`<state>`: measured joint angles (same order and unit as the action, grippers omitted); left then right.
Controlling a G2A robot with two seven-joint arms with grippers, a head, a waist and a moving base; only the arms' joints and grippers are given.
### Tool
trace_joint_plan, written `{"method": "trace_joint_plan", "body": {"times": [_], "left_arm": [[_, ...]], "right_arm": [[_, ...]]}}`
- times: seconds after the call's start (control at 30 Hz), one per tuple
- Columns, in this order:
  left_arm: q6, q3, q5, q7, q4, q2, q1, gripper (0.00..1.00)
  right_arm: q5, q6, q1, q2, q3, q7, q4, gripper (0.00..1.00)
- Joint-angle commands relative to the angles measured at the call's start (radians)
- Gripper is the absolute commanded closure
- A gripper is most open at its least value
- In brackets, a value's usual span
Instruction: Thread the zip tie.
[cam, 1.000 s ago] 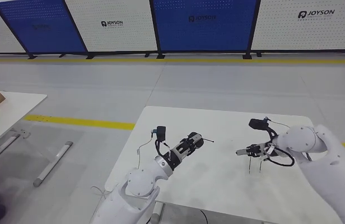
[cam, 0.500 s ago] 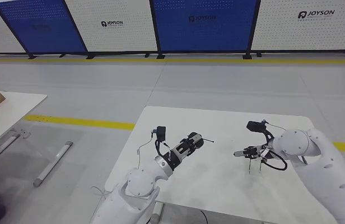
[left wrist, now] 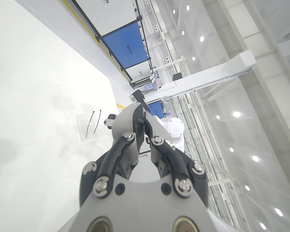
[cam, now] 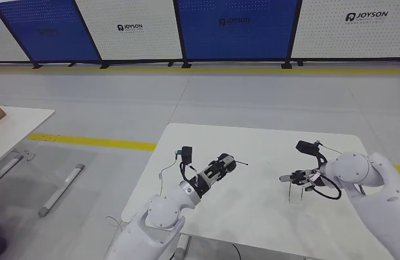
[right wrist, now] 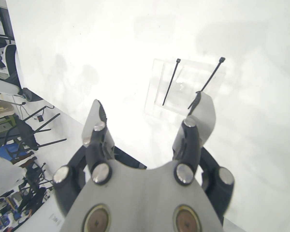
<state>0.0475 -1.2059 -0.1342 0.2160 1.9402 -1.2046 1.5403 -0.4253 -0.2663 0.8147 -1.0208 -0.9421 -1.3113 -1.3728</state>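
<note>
Two thin black plastic zip ties [right wrist: 171, 82] lie on one clear square plate [right wrist: 191, 76]; right gripper [right wrist: 149, 98] fingers are spread, left gripper [left wrist: 142, 112] fingers pinch a third tie [cam: 240, 162].

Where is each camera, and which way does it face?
Top view: overhead, looking down at the table; left hand and right hand show.
Left wrist view: behind the left hand, shut on a zip tie, facing across the table.
Right wrist view: behind the open right hand, facing down.
Both wrist views share two more zip ties on a clear plate.
</note>
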Motion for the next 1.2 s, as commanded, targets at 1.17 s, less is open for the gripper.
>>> {"method": "trace_joint_plan", "body": {"times": [1.17], "left_arm": [[0.0, 0.0, 0.0, 0.0, 0.0, 0.0, 0.0, 1.0]], "right_arm": [[-0.2, -0.074, -0.093, -0.098, 0.131, -0.07, 0.175, 0.73]]}}
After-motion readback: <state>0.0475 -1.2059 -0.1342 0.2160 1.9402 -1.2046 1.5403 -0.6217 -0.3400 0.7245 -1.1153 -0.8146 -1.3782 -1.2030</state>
